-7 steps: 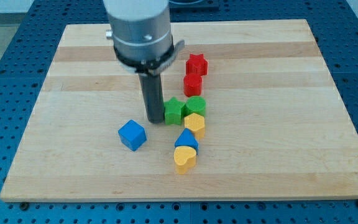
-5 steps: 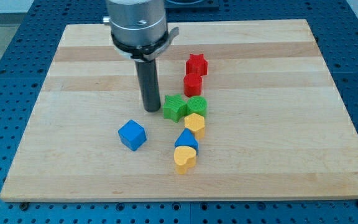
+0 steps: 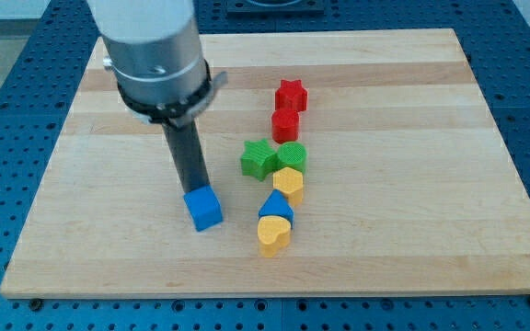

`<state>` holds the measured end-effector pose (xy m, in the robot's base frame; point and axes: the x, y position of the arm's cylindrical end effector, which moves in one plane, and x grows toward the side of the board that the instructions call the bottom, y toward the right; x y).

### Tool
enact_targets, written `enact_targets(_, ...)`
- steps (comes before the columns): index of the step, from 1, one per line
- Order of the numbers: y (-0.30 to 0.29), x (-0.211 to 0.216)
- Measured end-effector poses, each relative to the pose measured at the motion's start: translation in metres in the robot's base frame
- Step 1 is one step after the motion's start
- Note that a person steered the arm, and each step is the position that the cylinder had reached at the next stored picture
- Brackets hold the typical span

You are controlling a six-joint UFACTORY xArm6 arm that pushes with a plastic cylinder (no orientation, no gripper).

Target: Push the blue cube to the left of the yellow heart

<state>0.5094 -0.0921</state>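
Note:
The blue cube (image 3: 204,209) lies on the wooden board (image 3: 385,211), left of the block column and a little above the level of the yellow heart (image 3: 273,235). My tip (image 3: 194,191) sits right against the cube's upper left edge. The yellow heart is at the bottom of the column, with a gap of about one cube width between it and the blue cube.
A blue triangular block (image 3: 276,206) sits just above the yellow heart. Above it come a yellow hexagonal block (image 3: 289,182), a green star (image 3: 259,159), a green round block (image 3: 291,154), a red block (image 3: 285,123) and a red star (image 3: 291,94).
My tip has moved left and down from beside the green star to the blue cube. The cube has shifted slightly to the right and down and turned a little.

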Motion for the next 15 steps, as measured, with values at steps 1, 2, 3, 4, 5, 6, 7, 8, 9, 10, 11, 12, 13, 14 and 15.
enact_targets(1, 0.009, 0.017)
enact_targets(2, 0.016, 0.039)
enact_targets(3, 0.011, 0.029)
enact_targets(4, -0.002, 0.024)
enact_targets(5, -0.009, 0.024)
enact_targets(6, -0.012, 0.025)
enact_targets(7, -0.013, 0.025)
enact_targets(8, -0.013, 0.026)
enact_targets(9, -0.013, 0.026)
enact_targets(10, -0.018, 0.026)
enact_targets(11, -0.032, 0.050)
enact_targets(12, -0.033, 0.052)
enact_targets(13, -0.032, 0.080)
enact_targets(14, -0.014, 0.080)
enact_targets(15, 0.012, 0.080)
